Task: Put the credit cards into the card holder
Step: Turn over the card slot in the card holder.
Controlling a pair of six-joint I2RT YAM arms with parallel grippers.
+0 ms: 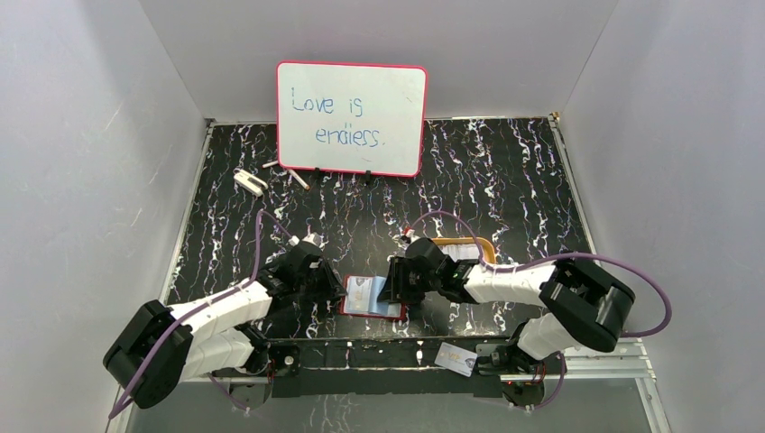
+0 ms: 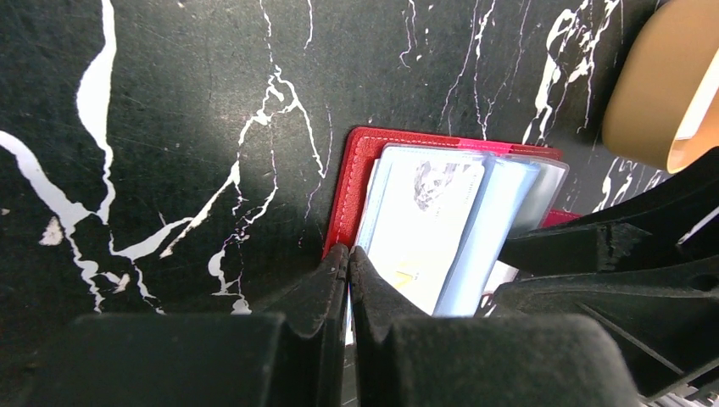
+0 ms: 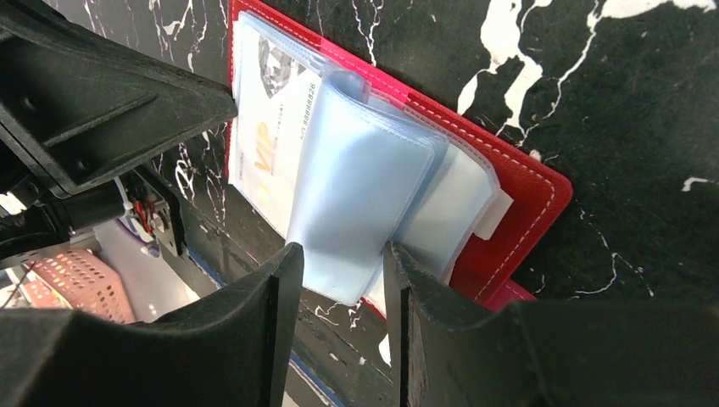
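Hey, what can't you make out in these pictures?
Tray: top view, right arm covers most of it; contents unknown.
Loose card by the right base: print too small, top view.
Card in the wallet: left wrist view, left tool hides its lower end.
Right tool: squeezing the sleeves or just straddling, unclear.

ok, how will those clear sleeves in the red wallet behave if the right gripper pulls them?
Likely floppy: the sleeves bulge into a loop between the right gripper's fingers rather than lying flat. Probably slippery, being glossy film. The card holder looks thin and light, so a pull may drag it along.
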